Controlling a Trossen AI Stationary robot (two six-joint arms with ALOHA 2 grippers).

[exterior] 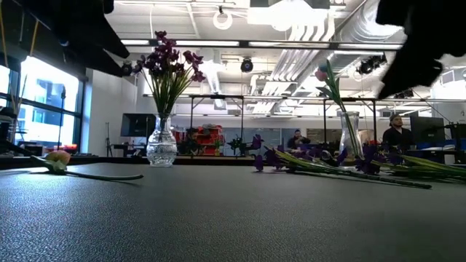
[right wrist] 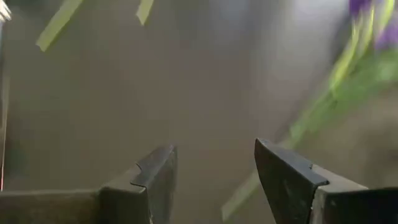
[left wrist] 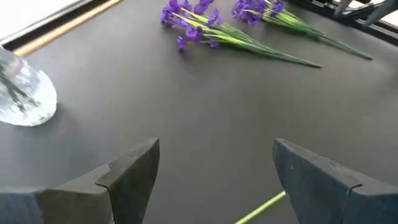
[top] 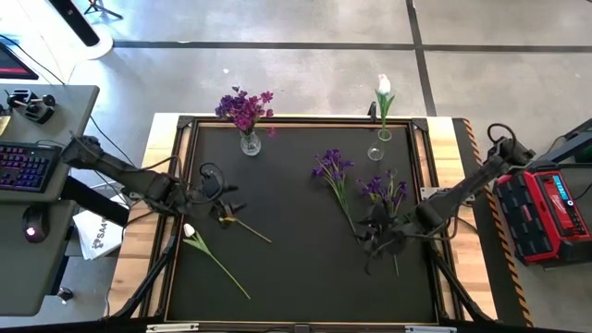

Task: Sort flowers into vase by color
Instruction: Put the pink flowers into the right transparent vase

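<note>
Both claws are open and empty right now, so you are between flowers and about to pick one up. Your left claw (top: 218,205) hangs low over the left side of the black mat (top: 296,268), fingers spread wide, with a green stem (left wrist: 260,208) just under it. That looks like the small pink flower (top: 242,225) lying beside it. A white flower (top: 215,259) lies a bit nearer to you on the left. Your right claw (top: 381,239) is low over the right side of the mat, also spread open with nothing in it, right next to a purple bunch (top: 383,196). A second purple bunch (top: 335,176) lies near the middle. At the far edge stand two glass vases: the left vase (top: 250,141) already has purple flowers in it, and the right vase (top: 376,151) holds one white flower. I think your next move is to drop a claw straight onto a stem and squeeze it shut. Grab the thin stem well, because it can slip out. Then carry purple to the left vase and light ones to the right vase.
</note>
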